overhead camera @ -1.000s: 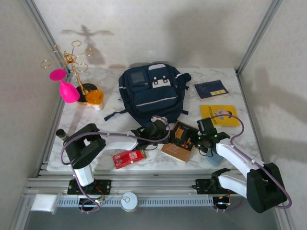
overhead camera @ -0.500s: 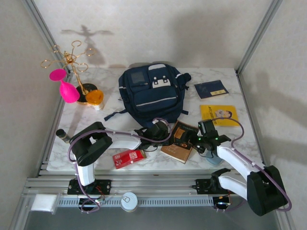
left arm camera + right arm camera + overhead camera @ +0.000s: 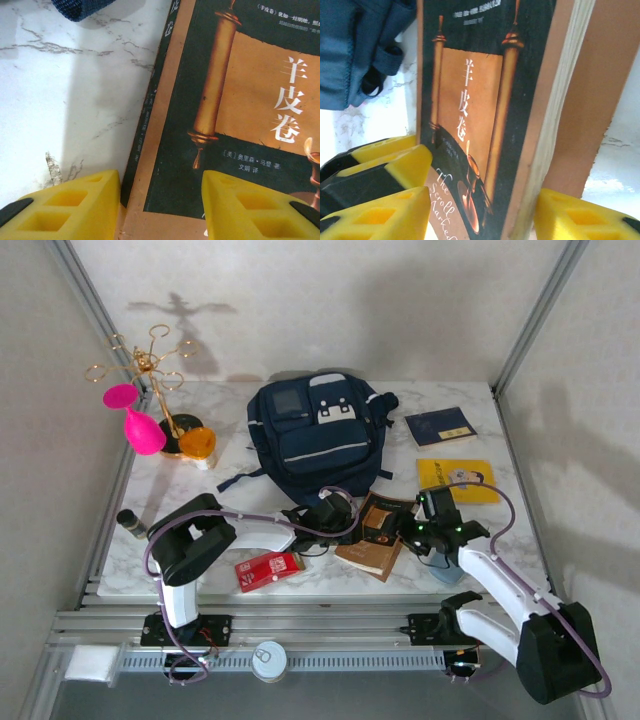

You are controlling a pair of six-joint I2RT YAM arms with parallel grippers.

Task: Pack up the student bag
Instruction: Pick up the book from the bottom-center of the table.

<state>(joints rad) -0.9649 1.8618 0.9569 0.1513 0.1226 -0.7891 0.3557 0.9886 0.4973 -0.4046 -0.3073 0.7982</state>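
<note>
Left wrist view: the left gripper (image 3: 160,202) holds its yellow jaws spread; one pad (image 3: 75,205) sits over the marble table (image 3: 60,100) just beside the spine of a brown book (image 3: 225,100), the other over the cover; nothing is pinched between them; a navy strap end (image 3: 80,7) lies at the far edge.

Right wrist view: the right gripper (image 3: 482,212) is closing on the same book, which is between its pads; one pad is at the scroll-printed cover, the other at the back cover below the pale page edge.

Top view: both grippers meet at the book near the table's front middle; the student bag (image 3: 315,440) lies just behind it, front pockets up, mid-table toward the back; a red box (image 3: 268,568) lies left of the book; a yellow booklet (image 3: 458,480) and a navy booklet (image 3: 440,426) lie right of the bag; a gold stand (image 3: 150,370) is at the far left.
</note>
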